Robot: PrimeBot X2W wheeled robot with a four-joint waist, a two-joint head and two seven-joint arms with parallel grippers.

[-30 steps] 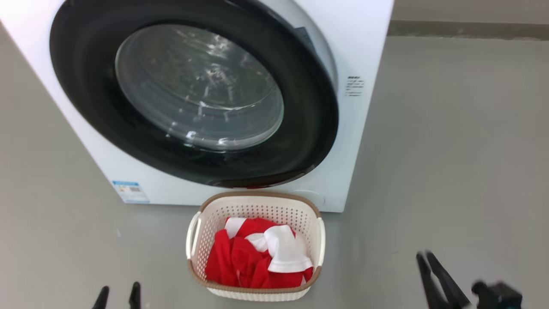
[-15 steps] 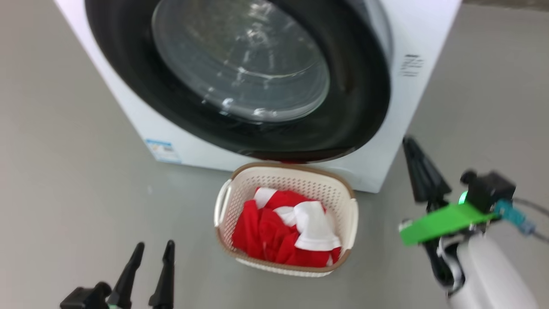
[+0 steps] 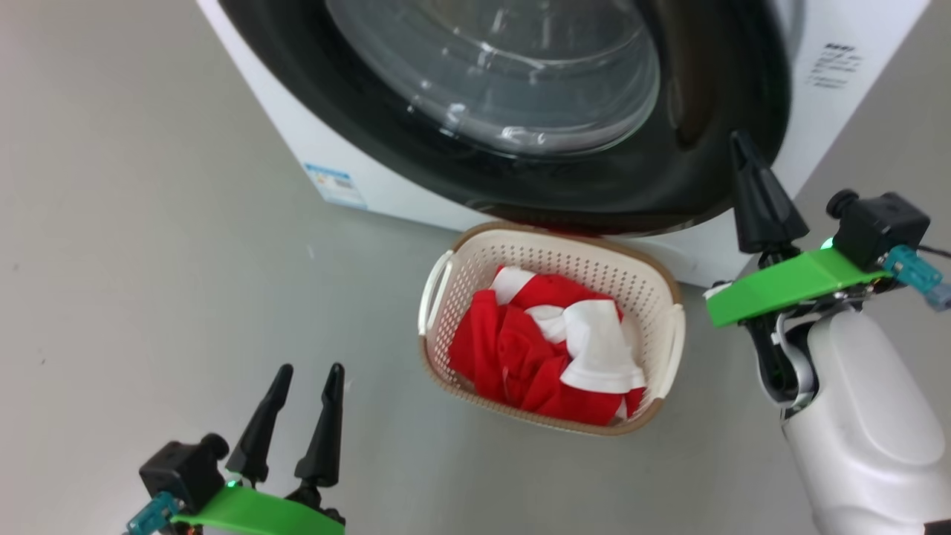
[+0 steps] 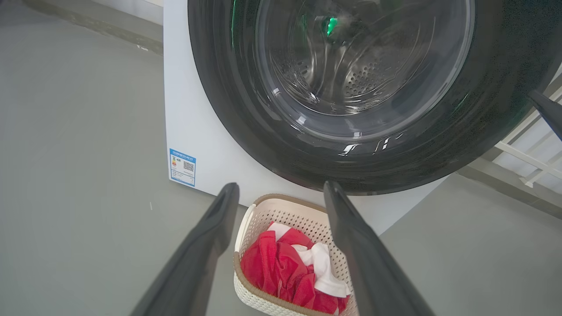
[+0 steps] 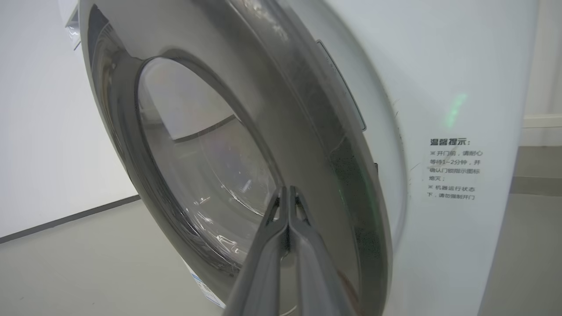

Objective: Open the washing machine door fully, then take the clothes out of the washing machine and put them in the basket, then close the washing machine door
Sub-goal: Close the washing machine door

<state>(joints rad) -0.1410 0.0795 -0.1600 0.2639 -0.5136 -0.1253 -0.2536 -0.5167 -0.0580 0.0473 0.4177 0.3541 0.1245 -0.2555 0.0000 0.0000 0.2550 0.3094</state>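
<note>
**Door** [image 3: 513,82] — round, with a wide glossy black rim and a bulging clear window. It is swung almost home on the washing machine [image 3: 316,134]. In the right wrist view a narrow gap shows between the rim and the white front, so it reads as not yet latched.

**Clothes** [image 3: 542,349]: red with white panels, bundled inside the basket [image 3: 565,249]. The basket stands on the grey floor [image 3: 148,260] at 6 o'clock of the door, just under its rim. Removal looks finished.

**Right gripper** [image 3: 739,148]: fingers pressed together with nothing between them. The tip is at about 4 o'clock on the door rim; whether it touches cannot be told.

**Left gripper** [image 3: 312,369]: fingers spread and empty, over the floor at 8 o'clock of the basket, well apart from it.

**Blue label** [image 3: 336,186]: on the machine's front, at 10 o'clock of the basket.

**Handling note** — the step in hand is judged to be shutting the door.
- Use the joined fingers as one blunt pusher.
- Lay them on the black rim rather than the glass, on the side where the gap shows.
- Press square to the front until the catch takes.
- A glancing push may skid along the glossy rim.
- The door's lower edge sits close above the basket, so the push should not drag downward into it.
</note>
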